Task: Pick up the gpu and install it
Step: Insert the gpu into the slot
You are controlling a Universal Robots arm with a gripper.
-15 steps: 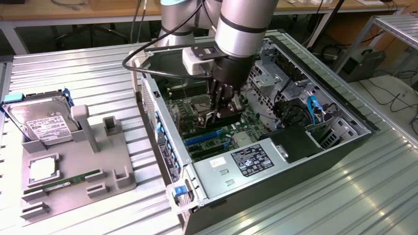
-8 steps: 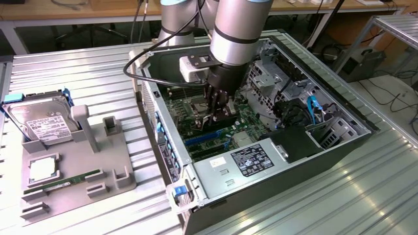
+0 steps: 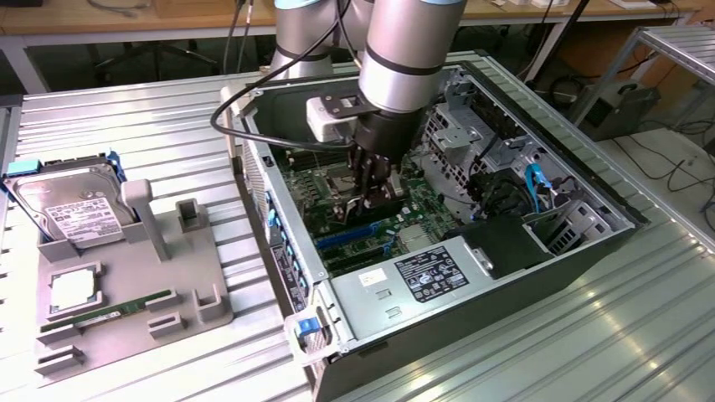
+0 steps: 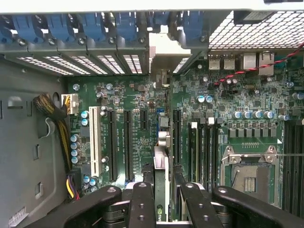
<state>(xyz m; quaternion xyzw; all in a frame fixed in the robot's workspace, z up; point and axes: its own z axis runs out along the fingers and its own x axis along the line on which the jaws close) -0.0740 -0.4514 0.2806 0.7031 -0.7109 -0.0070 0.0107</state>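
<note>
Inside the open computer case point(image 3: 609, 209), your gripper point(image 3: 376, 194) hangs low over the motherboard point(image 4: 247, 99), and its jaws are drawn in narrow, clamping the gpu point(image 4: 161, 159) between the two black fingers point(image 4: 142, 204). In the wrist view you see the card edge-on, running away from the fingers in line with the long black expansion slots point(image 4: 128, 142) on either side of it. Its silver bracket point(image 4: 164, 52) reaches the case's rear wall by the blue latches point(image 4: 95, 23). You cannot tell whether the card's edge is seated in a slot. The empty processor socket point(image 4: 249, 173) lies well to one side of it. On the exterior view's left, the grey fixture point(image 3: 167, 276) holds the hard drive point(image 3: 69, 208) and the green memory stick point(image 3: 112, 308).
</note>
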